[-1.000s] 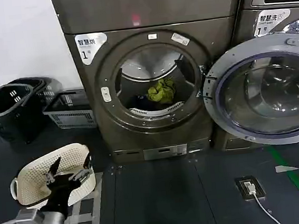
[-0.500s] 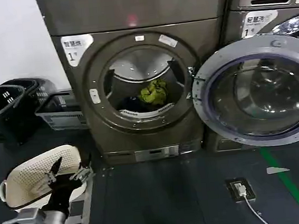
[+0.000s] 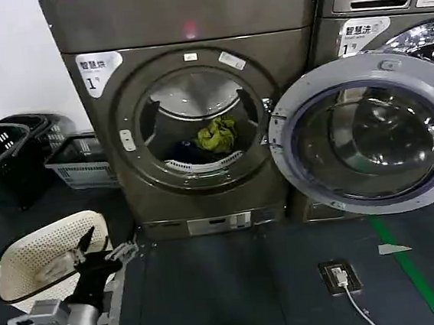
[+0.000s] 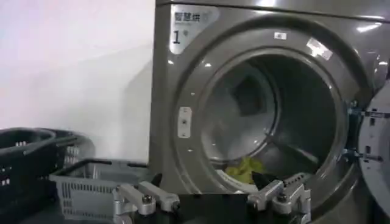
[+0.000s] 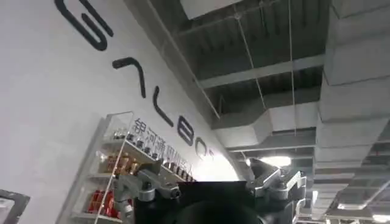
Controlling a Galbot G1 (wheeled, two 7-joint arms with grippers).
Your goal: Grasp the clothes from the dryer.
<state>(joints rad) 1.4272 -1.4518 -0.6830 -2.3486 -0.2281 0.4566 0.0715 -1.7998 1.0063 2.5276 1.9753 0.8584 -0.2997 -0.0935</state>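
The dryer stands against the white wall, a big bronze-grey machine with a "1" sticker at its upper left corner, and its glass door is swung wide open to the right, across the front of the silver LG machine beside it. Down in the drum lie the clothes: a crumpled yellow-green piece resting on the bottom near the front lip, with a dark blue piece just to its left, half lost in shadow. The left gripper hangs low at the robot's left, well short of the porthole and over the edge of a cream laundry basket on the dark floor; its fingers are spread wide apart and hold nothing. From the left wrist the yellow-green cloth shows between those spread fingers, far off inside the drum. The right gripper points up toward the ceiling and a lettered wall, its fingers likewise parted and empty. Black and grey baskets sit on the floor left of the dryer.
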